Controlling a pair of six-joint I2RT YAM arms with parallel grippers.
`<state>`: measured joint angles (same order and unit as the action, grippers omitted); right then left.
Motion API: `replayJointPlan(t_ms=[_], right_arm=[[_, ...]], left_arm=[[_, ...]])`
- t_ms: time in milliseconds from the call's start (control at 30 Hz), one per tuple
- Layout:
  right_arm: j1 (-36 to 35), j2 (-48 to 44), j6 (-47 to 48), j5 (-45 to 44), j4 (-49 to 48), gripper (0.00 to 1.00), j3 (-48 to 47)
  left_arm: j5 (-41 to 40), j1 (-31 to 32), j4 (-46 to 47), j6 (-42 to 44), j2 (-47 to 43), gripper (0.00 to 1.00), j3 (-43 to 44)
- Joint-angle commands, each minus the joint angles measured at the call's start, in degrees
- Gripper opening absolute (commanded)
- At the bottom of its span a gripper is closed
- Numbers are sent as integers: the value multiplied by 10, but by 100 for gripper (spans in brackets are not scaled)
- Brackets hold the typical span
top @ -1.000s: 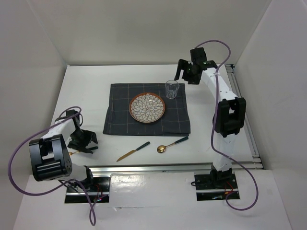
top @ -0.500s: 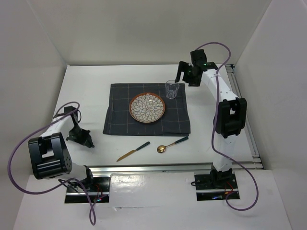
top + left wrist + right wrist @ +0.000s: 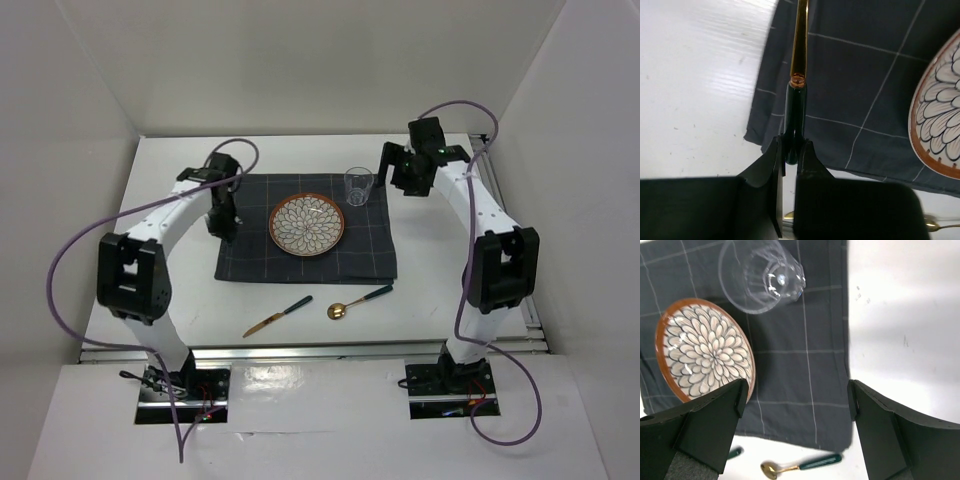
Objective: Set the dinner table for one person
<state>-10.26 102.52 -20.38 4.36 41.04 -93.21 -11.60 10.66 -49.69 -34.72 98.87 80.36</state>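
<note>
1. Grip: left pincer is pressed onto the dark green handle of a utensil. The gold shaft points away from the wrist and its head is out of view, so the type cannot be told.
2. Position: the utensil is over the left strip of the mat, left of the plate. Mat and plate lie on the white tabletop, which carries everything in the scene.
3. Step in hand, as judged: laying this utensil down left of the plate.
4. Align: turn the wrist until the shaft runs parallel to the mat's left edge, handle toward the near side.
5. Clearance: aim for the strip between plate rim and mat edge, touching neither.
6. Lower: bring the utensil flat onto the cloth before spreading the fingers. A release from height may let it bounce or roll.
7. Retreat: lift straight up, so the fingers neither drag the handle nor wrinkle the cloth.
8. Right pincer is spread and empty, hovering beside the glass at the mat's far right corner. It needs no move for this step.
9. Remaining: knife and spoon lie on bare tabletop in front of the mat, not yet placed.
</note>
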Motion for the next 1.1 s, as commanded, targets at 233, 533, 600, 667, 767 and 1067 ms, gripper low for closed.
replayJointPlan(t_ms=[233,533,600,667,767,1067], right_arm=[[-1,-118,-4,-21,-7,93,115],[-74,-151,-4,-8,-2,93,179],[-118,-156,5,-8,-8,93,193],[-150,-156,24,-8,-19,93,207],[-207,-156,46,-14,-42,93,225],[-368,-143,169,-26,-149,92,282]], left_arm=[[-32,75,-67,53,144,0,106],[-21,75,-55,71,185,0,112],[-21,75,-50,77,197,0,112],[-21,75,-50,83,197,0,112],[-21,75,-50,77,202,7,112],[-26,75,-80,60,154,70,106]])
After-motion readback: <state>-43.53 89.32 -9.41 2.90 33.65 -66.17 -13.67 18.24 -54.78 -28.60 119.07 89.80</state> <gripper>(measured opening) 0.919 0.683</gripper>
